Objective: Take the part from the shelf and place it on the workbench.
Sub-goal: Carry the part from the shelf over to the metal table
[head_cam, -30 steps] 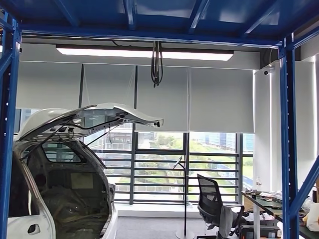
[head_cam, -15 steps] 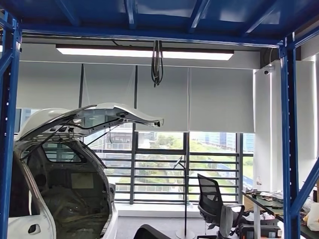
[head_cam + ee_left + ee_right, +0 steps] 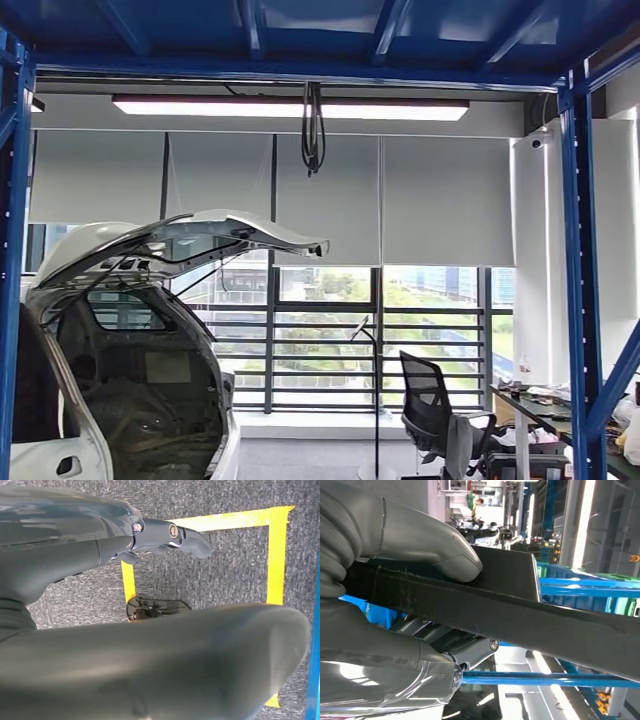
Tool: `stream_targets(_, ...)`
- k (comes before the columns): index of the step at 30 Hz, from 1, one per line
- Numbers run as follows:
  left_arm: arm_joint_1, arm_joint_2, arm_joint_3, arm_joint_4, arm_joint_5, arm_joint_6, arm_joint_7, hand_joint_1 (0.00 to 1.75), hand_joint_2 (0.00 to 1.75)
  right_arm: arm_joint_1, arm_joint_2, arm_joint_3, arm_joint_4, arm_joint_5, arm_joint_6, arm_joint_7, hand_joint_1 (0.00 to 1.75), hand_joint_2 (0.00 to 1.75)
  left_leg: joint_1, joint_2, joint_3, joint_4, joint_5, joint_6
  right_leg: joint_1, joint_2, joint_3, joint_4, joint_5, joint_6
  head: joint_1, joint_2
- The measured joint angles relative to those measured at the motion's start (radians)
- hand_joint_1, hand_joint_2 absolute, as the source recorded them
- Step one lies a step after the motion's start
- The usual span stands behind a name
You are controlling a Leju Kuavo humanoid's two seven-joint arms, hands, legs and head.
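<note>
The part (image 3: 554,625) is a long flat black panel. In the right wrist view my right hand (image 3: 376,630) grips it, the thick grey thumb (image 3: 433,545) pressing on one face and the fingers (image 3: 471,652) under the other. Past the hand, the panel runs on out of the picture. My left hand (image 3: 113,540) hangs above the grey carpet with its fingers (image 3: 177,535) stretched out and nothing in them.
Blue shelf uprights (image 3: 577,300) and a blue beam (image 3: 302,65) frame the head view. Beyond stand a white car with its tailgate raised (image 3: 151,330), an office chair (image 3: 430,400) and a cluttered desk (image 3: 543,405). Yellow floor tape (image 3: 277,555) marks a square below my left hand.
The head view has shifted slightly, so the camera moved. A dark shape that rose at the bottom edge half a second ago is out of the picture now.
</note>
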Motion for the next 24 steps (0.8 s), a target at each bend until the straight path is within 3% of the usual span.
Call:
stream_targets(3, 0.007, 0.003, 0.000, 0.000, 0.000, 0.000, 0.001, 0.00, 1.75, 0.000, -0.005, 0.005, 0.000, -0.001, 0.000, 0.000, 1.75, 1.75, 0.003, 0.000, -0.001, -0.001, 0.000, -0.015, 0.004, 0.003, 0.001, -0.012, 0.002, -0.017, 0.001, 0.000)
stream_targets(5, 0.010, 0.006, 0.000, 0.000, 0.000, 0.000, 0.002, 0.00, 1.75, -0.001, -0.007, 0.008, 0.000, -0.001, 0.000, -0.001, 1.75, 1.75, 0.004, 0.001, -0.014, 0.034, -0.034, -0.022, 0.001, -0.001, 0.001, -0.019, 0.008, -0.029, 0.001, 0.000)
stream_targets(8, 0.014, 0.011, 0.000, 0.000, -0.001, 0.002, 0.007, 0.00, 1.75, 0.001, -0.009, 0.012, 0.001, -0.001, 0.000, -0.002, 1.75, 1.75, 0.004, 0.001, -0.083, 0.206, -0.131, -0.028, 0.002, -0.006, -0.003, -0.021, 0.012, -0.040, 0.001, 0.000)
stream_targets(9, 0.016, 0.013, 0.000, 0.000, -0.001, 0.002, 0.010, 0.00, 1.75, 0.002, -0.011, 0.013, 0.001, -0.001, 0.000, -0.002, 1.75, 1.75, 0.004, 0.001, -0.100, 0.254, -0.147, -0.029, 0.002, -0.007, -0.005, -0.021, 0.013, -0.042, 0.001, 0.000)
stream_targets(10, 0.019, 0.015, 0.000, 0.000, -0.001, 0.003, 0.012, 0.00, 1.75, 0.003, -0.013, 0.014, 0.002, -0.001, 0.001, -0.003, 1.75, 1.75, 0.005, 0.001, -0.103, 0.270, -0.146, -0.031, 0.002, -0.007, -0.006, -0.021, 0.015, -0.042, 0.001, 0.000)
stream_targets(11, 0.021, 0.017, 0.000, 0.000, -0.001, 0.003, 0.013, 0.00, 1.75, 0.004, -0.015, 0.015, 0.003, -0.001, 0.001, -0.003, 1.75, 1.75, 0.006, 0.002, -0.087, 0.245, -0.126, -0.031, 0.002, -0.007, -0.007, -0.021, 0.016, -0.041, 0.001, 0.000)
stream_targets(13, 0.021, 0.021, 0.000, 0.000, -0.001, 0.003, 0.016, 0.00, 1.75, 0.004, -0.017, 0.016, 0.004, -0.002, 0.003, -0.004, 1.75, 1.75, 0.009, 0.002, -0.016, 0.115, -0.065, -0.033, 0.001, -0.006, -0.009, -0.018, 0.019, -0.037, 0.001, 0.000)
stream_targets(15, 0.020, 0.025, 0.001, 0.000, -0.001, 0.003, 0.021, 0.00, 1.75, 0.003, -0.019, 0.016, 0.004, -0.004, 0.006, -0.007, 1.75, 1.75, 0.009, 0.001, 0.033, 0.015, -0.032, -0.031, 0.005, -0.005, -0.015, -0.011, 0.023, -0.027, 0.001, 0.000)
stream_targets(17, 0.023, 0.028, 0.001, 0.000, -0.001, 0.004, 0.027, 0.00, 1.75, 0.002, -0.020, 0.017, 0.004, -0.005, 0.008, -0.010, 1.75, 1.75, 0.005, 0.000, 0.035, 0.000, -0.027, -0.022, 0.007, -0.004, -0.020, -0.009, 0.031, -0.013, 0.001, 0.000)
stream_targets(19, 0.027, 0.032, 0.001, 0.000, -0.001, 0.004, 0.032, 0.00, 1.75, 0.002, -0.023, 0.019, 0.005, -0.006, 0.010, -0.011, 1.75, 1.75, 0.004, 0.002, 0.028, 0.000, -0.017, -0.006, 0.003, -0.004, -0.023, -0.006, 0.026, -0.002, 0.001, 0.000)
stream_targets(21, 0.027, 0.037, 0.002, 0.000, -0.001, 0.004, 0.033, 0.00, 1.75, 0.002, -0.025, 0.019, 0.005, -0.007, 0.011, -0.012, 1.75, 1.75, 0.004, 0.006, 0.016, -0.002, -0.004, 0.012, 0.002, -0.004, -0.043, 0.053, -0.032, 0.005, 0.001, 0.000)
stream_targets(23, 0.027, 0.041, 0.002, 0.000, -0.001, 0.005, 0.036, 0.00, 1.75, 0.002, -0.028, 0.019, 0.006, -0.007, 0.012, -0.012, 1.75, 1.75, -0.001, 0.008, 0.000, -0.001, 0.008, 0.022, 0.001, -0.005, -0.079, 0.177, -0.119, 0.008, 0.001, 0.000)
stream_targets(24, 0.028, 0.043, 0.003, 0.000, -0.002, 0.005, 0.040, 0.00, 1.75, 0.002, -0.029, 0.019, 0.006, -0.008, 0.013, -0.012, 1.75, 1.75, -0.004, 0.009, -0.008, -0.001, 0.014, 0.025, 0.002, -0.005, -0.091, 0.232, -0.148, 0.008, 0.001, 0.000)
